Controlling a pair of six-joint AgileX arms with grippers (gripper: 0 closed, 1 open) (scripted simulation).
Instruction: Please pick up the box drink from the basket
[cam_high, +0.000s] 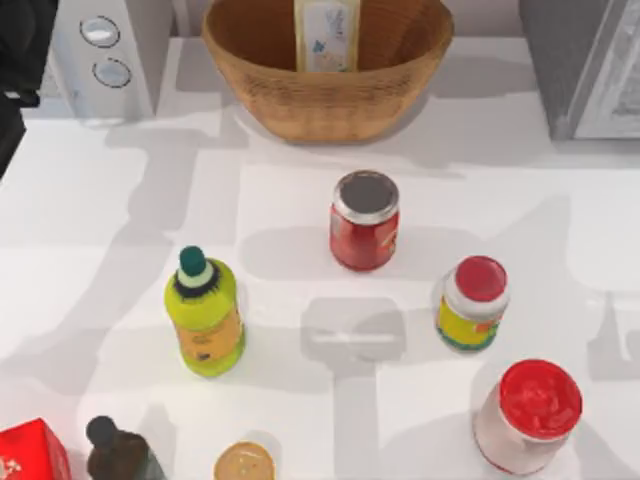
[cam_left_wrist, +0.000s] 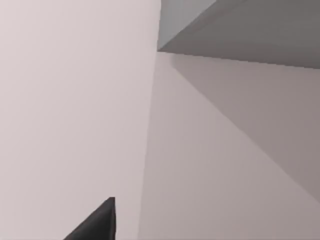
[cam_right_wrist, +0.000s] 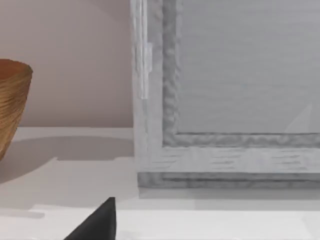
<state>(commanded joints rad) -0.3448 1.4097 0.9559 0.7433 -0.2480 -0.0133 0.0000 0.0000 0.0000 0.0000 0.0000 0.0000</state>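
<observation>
The light-brown woven basket (cam_high: 330, 95) stands at the back centre of the table. The box drink (cam_high: 326, 35), a yellowish carton with a pale white-and-blue label, stands upright inside it against the far wall. My left arm (cam_high: 18, 70) is a dark shape parked at the far left edge, well away from the basket. A dark tip of my left gripper (cam_left_wrist: 97, 224) shows before a bare pale wall. A dark tip of my right gripper (cam_right_wrist: 97, 222) hangs low over the table, with the basket's side (cam_right_wrist: 12, 95) far off to one side.
In front of the basket stand a red jar (cam_high: 365, 220), a yellow-green bottle (cam_high: 205, 320), a red-lidded can (cam_high: 473, 303) and a white jar (cam_high: 530, 415). A red box (cam_high: 30, 455), dark bottle (cam_high: 120, 455) and tan lid (cam_high: 244, 463) line the front. Appliances (cam_high: 105, 55) (cam_high: 590, 65) flank the basket.
</observation>
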